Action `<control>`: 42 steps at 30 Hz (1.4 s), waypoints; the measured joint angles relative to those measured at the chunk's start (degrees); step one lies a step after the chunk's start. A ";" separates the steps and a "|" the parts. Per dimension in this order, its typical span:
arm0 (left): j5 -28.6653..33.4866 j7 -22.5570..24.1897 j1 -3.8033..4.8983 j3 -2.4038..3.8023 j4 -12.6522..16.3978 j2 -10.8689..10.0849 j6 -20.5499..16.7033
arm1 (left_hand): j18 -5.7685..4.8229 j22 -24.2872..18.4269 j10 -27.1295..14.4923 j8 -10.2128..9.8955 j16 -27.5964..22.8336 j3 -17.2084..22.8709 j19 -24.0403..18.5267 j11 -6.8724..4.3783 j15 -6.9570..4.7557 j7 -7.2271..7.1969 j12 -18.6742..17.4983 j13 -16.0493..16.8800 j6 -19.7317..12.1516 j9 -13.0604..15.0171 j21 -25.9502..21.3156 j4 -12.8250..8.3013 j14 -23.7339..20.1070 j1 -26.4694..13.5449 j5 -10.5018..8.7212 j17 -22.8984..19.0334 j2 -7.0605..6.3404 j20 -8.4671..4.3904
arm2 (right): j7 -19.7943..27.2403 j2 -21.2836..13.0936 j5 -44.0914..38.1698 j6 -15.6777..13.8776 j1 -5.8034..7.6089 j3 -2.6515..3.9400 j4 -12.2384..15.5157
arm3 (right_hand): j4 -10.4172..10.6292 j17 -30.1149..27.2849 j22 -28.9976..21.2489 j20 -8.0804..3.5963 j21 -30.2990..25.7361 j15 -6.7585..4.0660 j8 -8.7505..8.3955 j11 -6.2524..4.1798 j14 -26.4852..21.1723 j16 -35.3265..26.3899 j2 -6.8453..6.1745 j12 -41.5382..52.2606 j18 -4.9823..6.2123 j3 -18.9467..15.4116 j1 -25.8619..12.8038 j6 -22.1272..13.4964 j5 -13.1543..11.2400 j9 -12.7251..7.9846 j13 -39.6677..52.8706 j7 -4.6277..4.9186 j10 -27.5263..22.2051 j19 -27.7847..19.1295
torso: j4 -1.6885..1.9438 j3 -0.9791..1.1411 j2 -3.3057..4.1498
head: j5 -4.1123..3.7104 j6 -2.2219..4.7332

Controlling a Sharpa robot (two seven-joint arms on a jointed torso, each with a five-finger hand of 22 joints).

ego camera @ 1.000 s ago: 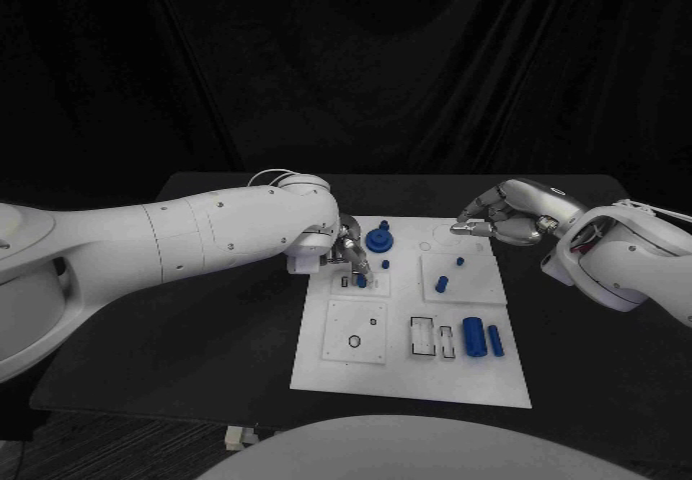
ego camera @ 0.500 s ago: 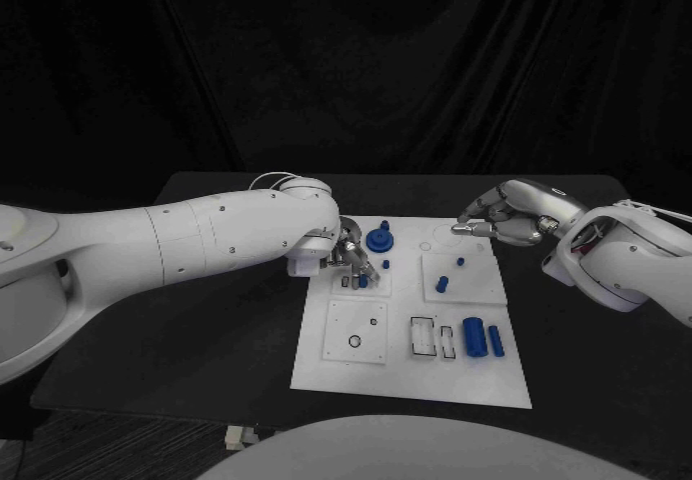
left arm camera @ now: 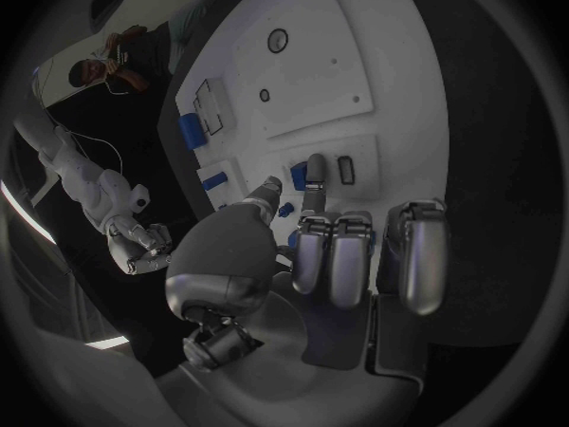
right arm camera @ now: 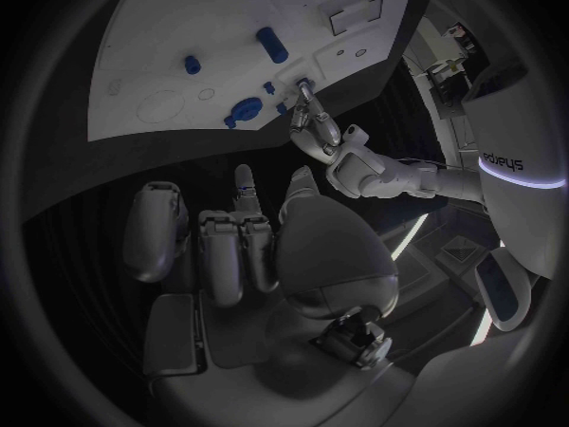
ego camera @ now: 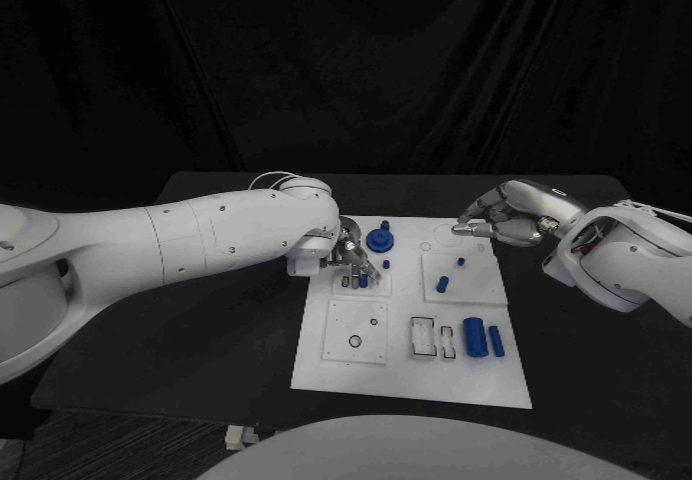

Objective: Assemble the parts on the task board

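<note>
The white task board (ego camera: 411,375) lies mid-table. My left hand (ego camera: 349,254) is over its small upper-left plate. In the left wrist view this hand (left arm camera: 321,256) has its thumb and a finger open around a small blue peg (left arm camera: 299,173), beside a rectangular slot (left arm camera: 346,169). The head view shows that peg (ego camera: 361,281) at the fingertips. My right hand (ego camera: 502,221) hovers off the board's far right corner, fingers curled in with nothing in them. A blue knob (ego camera: 379,239) stands just right of the left hand.
More blue parts sit on the board: two pegs (ego camera: 443,284) on the right plate and two cylinders (ego camera: 473,336) beside a slotted frame (ego camera: 421,336). A plate with an oval hole (ego camera: 355,342) lies nearer me. Black table surrounds the board.
The left hand's fingers have shifted slightly over the small plate with the peg. The right hand has stayed still.
</note>
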 measured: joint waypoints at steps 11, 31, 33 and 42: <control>-0.42 0.04 0.00 0.01 1.18 -1.04 -0.22 | -0.01 0.01 0.00 0.01 0.00 -3.81 0.00 0.01 0.00 0.00 0.00 0.00 0.00 0.35 -0.43 3.81 0.00 -1.89 0.00 0.00 -0.37 0.00 | 0.00 -0.09 0.00 0.11 -0.01 0.00 0.04 | 0.00 0.00 -0.01 0.01 0.00 0.00 0.00 0.00 0.00 0.00 0.00 0.00 0.00 -0.03 0.00 0.00 0.00 0.00 0.00 0.00 0.00 -0.01 | 0.01 0.00 0.01 | -0.15 0.00; -1.95 0.55 8.31 -0.03 12.93 -11.85 -6.35 | -0.01 0.00 0.01 3.87 0.00 -7.19 0.35 -0.60 -0.63 -1.03 0.00 0.00 -0.07 6.46 1.76 4.73 -0.21 5.78 0.98 -0.01 0.42 -0.76 | 0.00 -0.45 0.00 0.14 -0.02 0.00 0.01 | 0.08 0.00 -0.02 0.21 -0.22 0.00 -0.27 0.15 0.00 0.00 0.00 0.00 0.00 -1.04 0.00 0.00 0.00 -0.04 0.00 0.00 0.15 -0.20 | -0.01 -0.03 -0.03 | -0.75 0.00; -2.02 0.66 9.12 -0.03 12.99 -11.99 -6.42 | -0.01 0.00 0.02 4.92 0.00 -6.82 0.41 -0.60 -0.63 -1.01 0.00 0.00 -1.12 8.24 2.04 3.79 -0.21 7.87 2.96 -0.01 0.79 -0.81 | 0.00 -0.41 0.00 0.14 -0.02 0.00 -0.01 | 0.08 0.00 -0.02 0.20 -0.22 0.00 -0.27 0.15 0.00 0.00 0.00 0.00 0.00 -1.04 0.00 0.00 0.00 -0.04 0.00 0.00 0.15 -0.20 | -0.01 -0.03 -0.03 | -0.77 0.00; -2.13 0.93 10.41 -0.06 5.53 -8.69 -4.27 | -0.01 0.00 0.01 13.63 0.00 -7.50 0.20 -1.03 -1.16 -1.59 0.00 0.00 -6.24 20.47 2.45 3.36 -0.30 10.28 4.79 0.04 1.80 -1.02 | 0.00 -0.27 0.00 0.20 -0.04 0.00 -0.06 | 0.08 0.00 -0.02 0.21 -0.22 0.00 -0.27 0.14 0.00 0.00 0.23 0.00 0.00 -1.03 -0.24 0.00 -0.23 -0.04 0.00 0.00 0.14 -0.20 | -0.01 -0.02 -0.03 | -0.70 0.00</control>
